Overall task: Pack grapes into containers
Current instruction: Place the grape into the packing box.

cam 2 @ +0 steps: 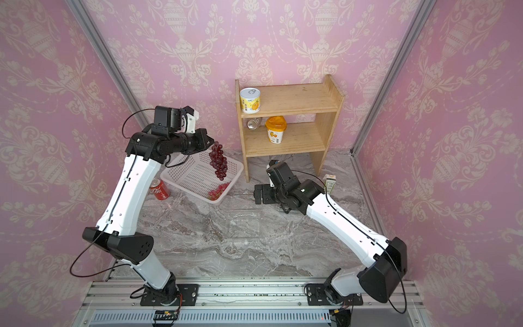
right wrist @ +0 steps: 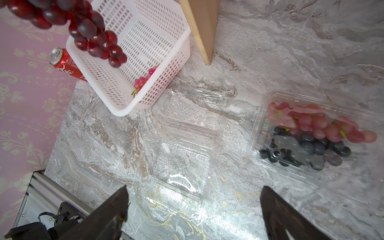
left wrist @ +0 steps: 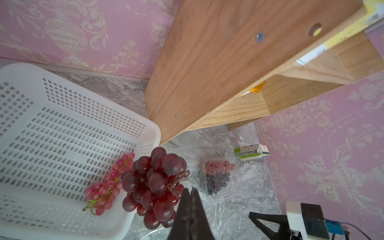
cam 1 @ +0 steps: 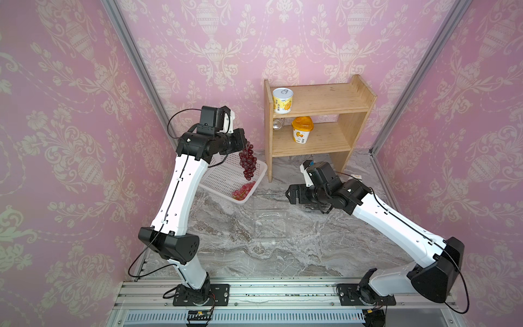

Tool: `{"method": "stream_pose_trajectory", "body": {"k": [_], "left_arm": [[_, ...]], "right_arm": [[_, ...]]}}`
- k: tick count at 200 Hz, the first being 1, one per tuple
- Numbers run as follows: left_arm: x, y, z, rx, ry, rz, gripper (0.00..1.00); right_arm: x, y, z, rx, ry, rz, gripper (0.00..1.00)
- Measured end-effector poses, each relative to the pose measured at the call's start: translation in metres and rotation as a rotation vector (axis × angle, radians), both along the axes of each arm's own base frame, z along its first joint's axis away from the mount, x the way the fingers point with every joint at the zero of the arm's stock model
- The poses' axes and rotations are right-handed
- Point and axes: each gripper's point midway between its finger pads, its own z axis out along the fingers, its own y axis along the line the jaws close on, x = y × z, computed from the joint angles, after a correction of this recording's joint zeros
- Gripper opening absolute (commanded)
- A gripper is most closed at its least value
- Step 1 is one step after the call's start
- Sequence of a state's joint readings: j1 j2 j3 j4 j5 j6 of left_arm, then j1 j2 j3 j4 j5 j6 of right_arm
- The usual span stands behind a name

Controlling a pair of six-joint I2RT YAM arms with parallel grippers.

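Left end effector (left wrist: pixel 190 190): fingers pressed together, clamped on the stem of a dark red bunch (cam 1: pixel 248 164). The bunch hangs free in the air, long axis vertical, stem end up at the fingers and tip pointing down. It is above the white perforated basket (cam 1: pixel 226 175), at the end nearest the shelf, and not touching it.

Right end effector (right wrist: pixel 193 188): fingers spread wide, holding nothing, hanging over the surface with the empty container (right wrist: pixel 178 162) below it.

A pink bunch (left wrist: pixel 108 185) lies flat in the basket's near corner, against the wall. The empty container is clear, lid open and lying flat, in the middle of the surface. A second container (right wrist: pixel 311 135) sits just beside it and holds pink grapes with near-black ones next to them.

Surface (cam 1: pixel 254 254): grey marble pattern. A wooden shelf (cam 1: pixel 317 113) stands at the back and carries two yellow-labelled tubs. A red soda can (cam 2: pixel 160 190) stands beside the basket, and a small carton (cam 2: pixel 329 182) stands near the shelf. Pink damask wallpaper (cam 1: pixel 70 113) covers three sides. An aluminium rail (cam 1: pixel 254 291) at the front carries both arm bases.
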State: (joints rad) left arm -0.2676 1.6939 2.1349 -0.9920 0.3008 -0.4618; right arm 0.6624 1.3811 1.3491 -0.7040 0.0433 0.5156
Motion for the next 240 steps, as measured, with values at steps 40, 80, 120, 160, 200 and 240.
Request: {"method": "stream_pose_trajectory", "body": {"k": [40, 80, 120, 160, 200, 240], "left_arm": [[-0.026, -0.014, -0.021, 0.008, 0.052, -0.037, 0.0], [-0.046, -0.041, -0.047, 0.025, 0.093, -0.091, 0.0], [-0.062, -0.048, -0.073, 0.039, 0.132, -0.104, 0.0], [-0.08, -0.042, -0.074, 0.027, 0.126, -0.096, 0.0], [-0.101, -0.053, -0.076, 0.027, 0.117, -0.132, 0.0], [-0.113, -0.064, -0.089, 0.033, 0.141, -0.159, 0.0]], "right_arm": [[-0.006, -0.031, -0.009, -0.015, 0.025, -0.068, 1.0], [-0.014, -0.047, -0.017, -0.026, 0.043, -0.095, 1.0], [-0.019, -0.059, -0.018, -0.024, 0.042, -0.118, 1.0], [-0.023, -0.064, -0.02, -0.028, 0.047, -0.123, 1.0], [-0.031, -0.069, -0.039, -0.05, 0.094, -0.133, 1.0], [-0.034, -0.07, -0.044, -0.052, 0.104, -0.14, 1.0]]}}
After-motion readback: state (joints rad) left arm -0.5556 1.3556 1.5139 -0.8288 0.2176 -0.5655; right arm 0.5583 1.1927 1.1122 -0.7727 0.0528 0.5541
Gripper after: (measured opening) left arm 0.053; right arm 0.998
